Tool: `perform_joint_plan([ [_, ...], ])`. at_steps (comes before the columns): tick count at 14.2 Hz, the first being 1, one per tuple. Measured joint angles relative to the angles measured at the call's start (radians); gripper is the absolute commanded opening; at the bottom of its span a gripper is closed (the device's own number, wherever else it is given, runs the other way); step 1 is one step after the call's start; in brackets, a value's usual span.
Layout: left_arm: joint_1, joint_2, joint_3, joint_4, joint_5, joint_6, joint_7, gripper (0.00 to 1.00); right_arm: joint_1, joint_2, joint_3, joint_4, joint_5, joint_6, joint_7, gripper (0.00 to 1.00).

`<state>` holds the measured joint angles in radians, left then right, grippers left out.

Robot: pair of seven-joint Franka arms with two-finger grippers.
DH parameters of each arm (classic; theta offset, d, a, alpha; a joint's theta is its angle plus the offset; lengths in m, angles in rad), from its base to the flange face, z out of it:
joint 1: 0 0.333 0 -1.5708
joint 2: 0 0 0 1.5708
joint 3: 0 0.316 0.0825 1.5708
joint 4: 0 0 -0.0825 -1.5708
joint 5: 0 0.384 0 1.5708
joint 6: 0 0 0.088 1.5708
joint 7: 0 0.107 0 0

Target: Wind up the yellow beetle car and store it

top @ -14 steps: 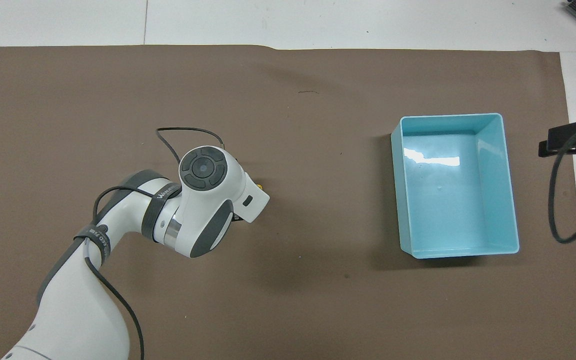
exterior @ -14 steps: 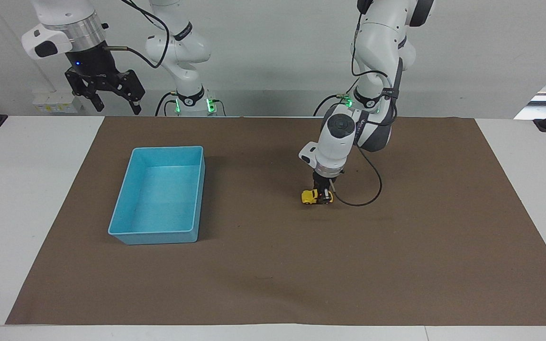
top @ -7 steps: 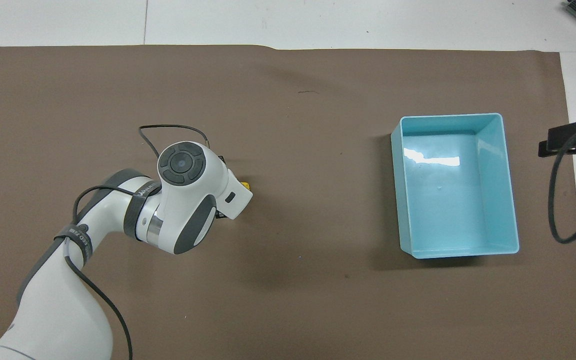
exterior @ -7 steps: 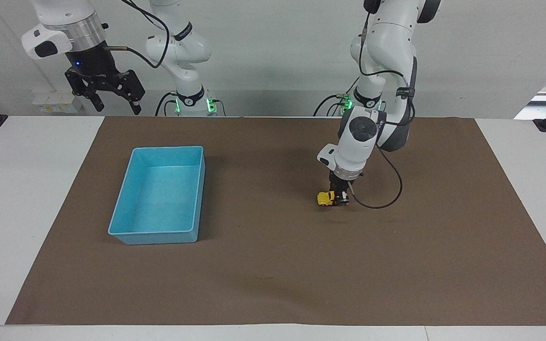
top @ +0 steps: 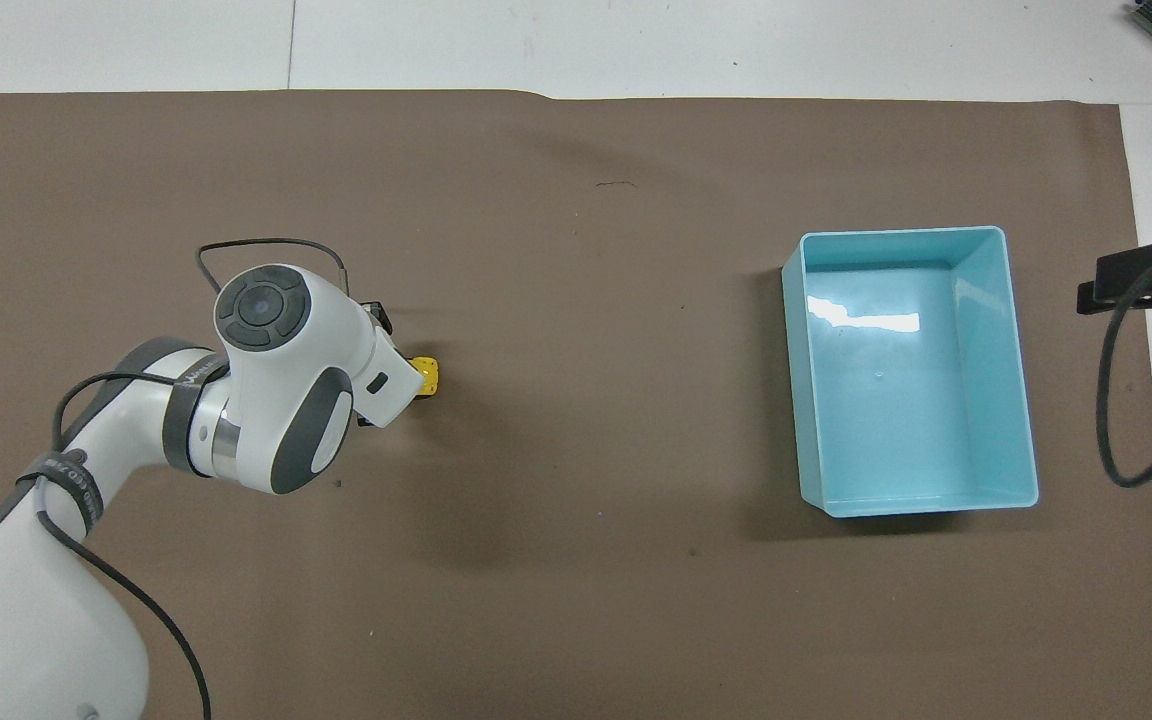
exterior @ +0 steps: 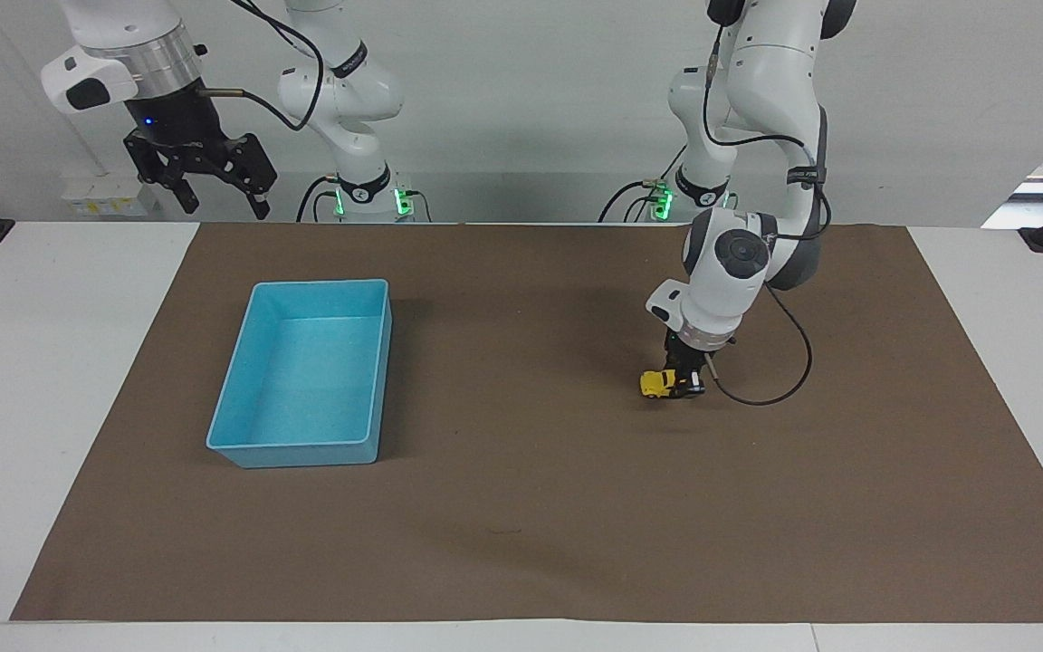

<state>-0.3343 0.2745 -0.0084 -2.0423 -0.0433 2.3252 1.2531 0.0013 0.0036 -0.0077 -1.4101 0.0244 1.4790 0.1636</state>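
While the right gripper is waiting with fingers apart above the table's edge near the robots, I am logging the blue tray lying on the brown mat. Farther out, toward the left arm's end, the left gripper is clamping the yellow beetle car low at the mat.

A robotics lab is shown. Two white arms are mounted at the frame's top, beside a brown-matted table and bare walls.

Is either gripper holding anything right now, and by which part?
The left gripper is shut on the tiny yellow beetle car, gripping one end. The right gripper is open and holds nothing.
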Motion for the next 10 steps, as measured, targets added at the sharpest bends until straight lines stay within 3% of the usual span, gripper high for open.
perform_joint_plan([
  [1, 0.003, -0.001, 0.000, 0.000, 0.000, -0.002, 0.003, 1.00, 0.000, 0.000, 0.000, 0.000, 0.000, 0.000, 0.000, 1.00],
  [4, 0.003, -0.008, 0.003, 0.021, 0.001, -0.044, 0.007, 1.00, 0.000, 0.000, 0.000, 0.000, 0.000, 0.000, 0.000, 1.00],
  [10, 0.039, -0.135, 0.019, 0.106, 0.002, -0.192, -0.100, 1.00, -0.010, 0.000, -0.003, 0.000, 0.000, -0.009, 0.000, 1.00],
])
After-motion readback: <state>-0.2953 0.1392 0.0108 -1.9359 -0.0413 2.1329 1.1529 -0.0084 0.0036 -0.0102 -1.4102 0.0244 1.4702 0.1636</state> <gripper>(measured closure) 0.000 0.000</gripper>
